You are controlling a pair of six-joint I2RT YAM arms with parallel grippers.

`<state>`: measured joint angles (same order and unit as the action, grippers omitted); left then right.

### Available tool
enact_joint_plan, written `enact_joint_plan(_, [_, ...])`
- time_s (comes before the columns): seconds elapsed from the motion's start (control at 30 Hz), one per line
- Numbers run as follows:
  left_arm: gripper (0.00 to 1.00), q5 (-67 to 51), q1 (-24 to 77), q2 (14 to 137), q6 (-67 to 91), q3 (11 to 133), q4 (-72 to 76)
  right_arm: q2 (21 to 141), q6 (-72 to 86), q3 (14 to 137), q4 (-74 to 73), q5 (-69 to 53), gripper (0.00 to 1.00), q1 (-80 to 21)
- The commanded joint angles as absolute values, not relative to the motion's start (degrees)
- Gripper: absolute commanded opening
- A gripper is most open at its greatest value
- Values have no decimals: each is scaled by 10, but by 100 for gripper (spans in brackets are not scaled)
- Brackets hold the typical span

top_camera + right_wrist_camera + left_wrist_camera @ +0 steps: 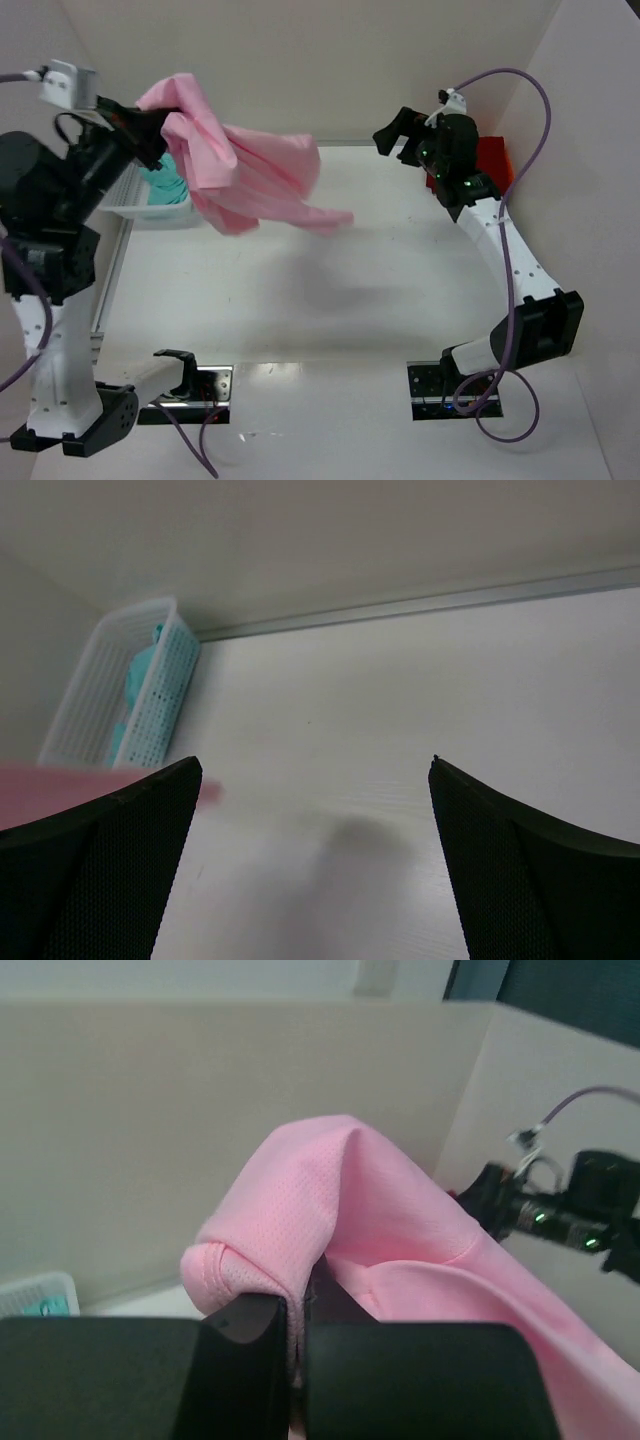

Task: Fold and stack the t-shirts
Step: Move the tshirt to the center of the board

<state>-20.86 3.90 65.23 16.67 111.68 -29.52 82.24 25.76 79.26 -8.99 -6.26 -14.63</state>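
Fabric of pink t-shirt pinched in left end effector — clearest wrist-side

There are three shirts in all, one of each colour. One teal shirt lies inside the basket. One pink shirt hangs in the air just above and to the right of the basket. One red shirt sits well apart from the basket, at the far right side of the table.

There is one white mesh basket and one white table.

Two robot arms show, each with one gripper: the left gripper close by the basket, the right gripper well away from it to the right.
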Motion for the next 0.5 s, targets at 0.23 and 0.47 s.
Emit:
enact_joint_plan(0.23, [2,-197,59,721,156,839,-287,729,264,757,-122,-24,100,-117])
enact_joint_plan(0.47, [0,-86,177,834,137,869,-278,708,271,670,-91,-101,100,-117])
